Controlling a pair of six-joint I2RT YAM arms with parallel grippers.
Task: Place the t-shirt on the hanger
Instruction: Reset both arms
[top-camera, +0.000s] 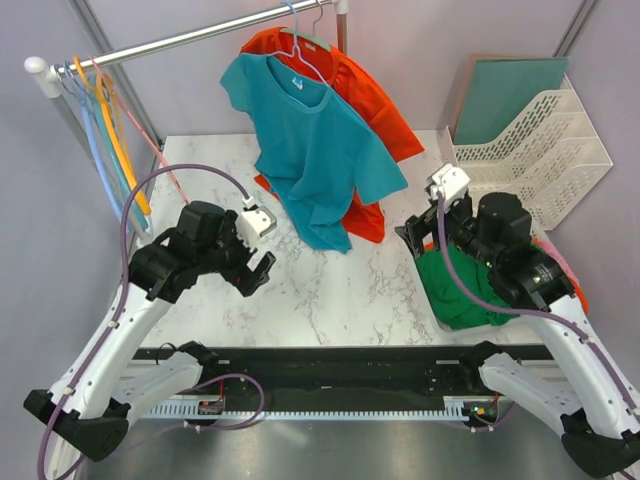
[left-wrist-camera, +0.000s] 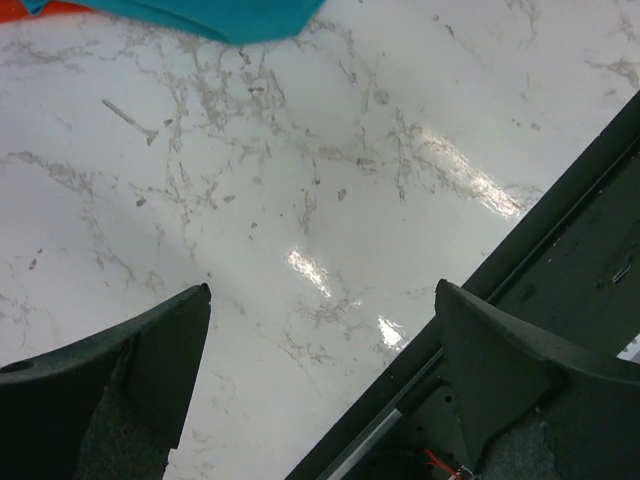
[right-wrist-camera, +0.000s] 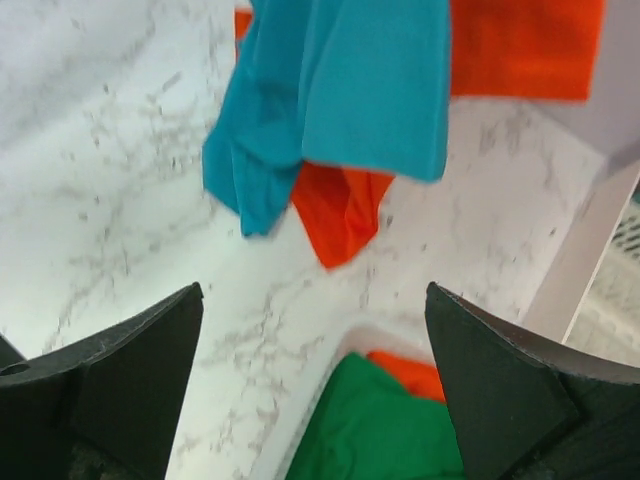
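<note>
Top external view puts the t-shirt (top-camera: 310, 150) up on the hanger (top-camera: 303, 62), whose hook sits over the rail (top-camera: 200, 38) at the back of the bench (top-camera: 330, 295). It hangs in front of an orange t-shirt (top-camera: 380, 105). Its lower hem is bunched toward one side and reaches down to about bench level. Judging by that, I take the hanging itself as done, with only straightening left, if anything.

The cloth looks light, soft and limp. I expect it to fold, stretch and slip rather than hold any shape, and the thin hanger will likely swing on the rail if I tug. If I touch it at all, I would pinch the bunched hem or a sleeve edge, taking one layer only and keeping clear of the orange cloth behind.

My left claw (left-wrist-camera: 322, 286) stands wide and empty over bare marble near the front edge. The teal hem shows only at the top of its view, well apart. My right claw (right-wrist-camera: 314, 287) is also spread wide and holds nothing. It hovers above a green garment (top-camera: 450, 285), facing the hanging hem, apart from it.
</note>
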